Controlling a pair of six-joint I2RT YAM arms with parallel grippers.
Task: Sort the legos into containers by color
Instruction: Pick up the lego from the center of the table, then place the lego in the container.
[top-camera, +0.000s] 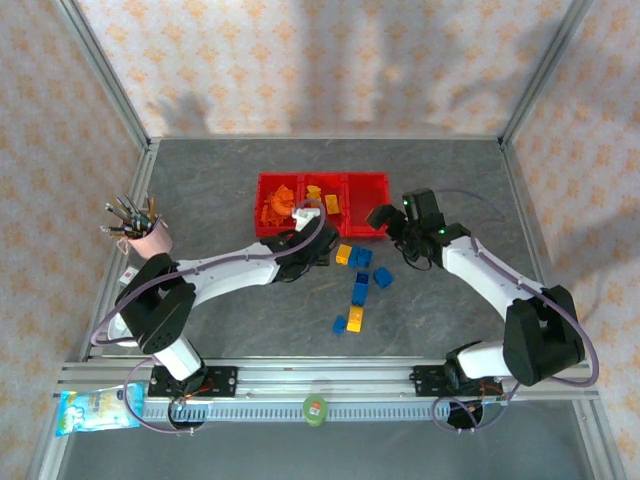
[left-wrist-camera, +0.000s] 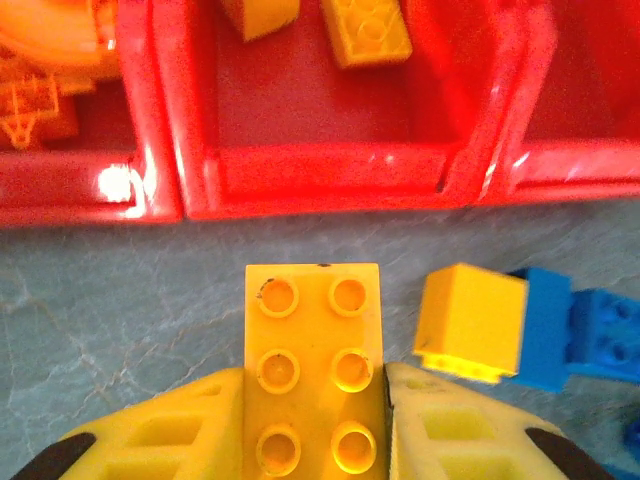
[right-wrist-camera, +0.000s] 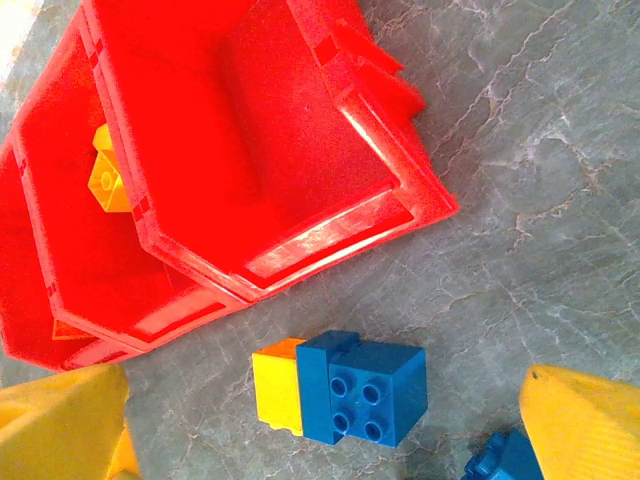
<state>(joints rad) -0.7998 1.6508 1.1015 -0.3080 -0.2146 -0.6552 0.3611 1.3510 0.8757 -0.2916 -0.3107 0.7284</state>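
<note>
My left fingers (left-wrist-camera: 450, 435) are matt yellow plastic, slightly grainy. The yellow brick (left-wrist-camera: 315, 340) is smooth, glossy plastic; at twelve o'clock from it the red bins (left-wrist-camera: 330, 170) are shiny plastic, throwing white glare. The blue brick (right-wrist-camera: 365, 390) is glossy plastic too. The table (left-wrist-camera: 120, 300) looks matt grey, stone-veined. My base rail (top-camera: 350, 378) is dull bare metal.

yellow brick (left-wrist-camera: 315, 380): near end cut by lower edge | orange pieces (left-wrist-camera: 45, 40): blurred, cropped at top-left corner | blue brick (right-wrist-camera: 497, 463): mostly past lower edge | bins (top-camera: 365, 177): contents too small to count from overhead
</note>
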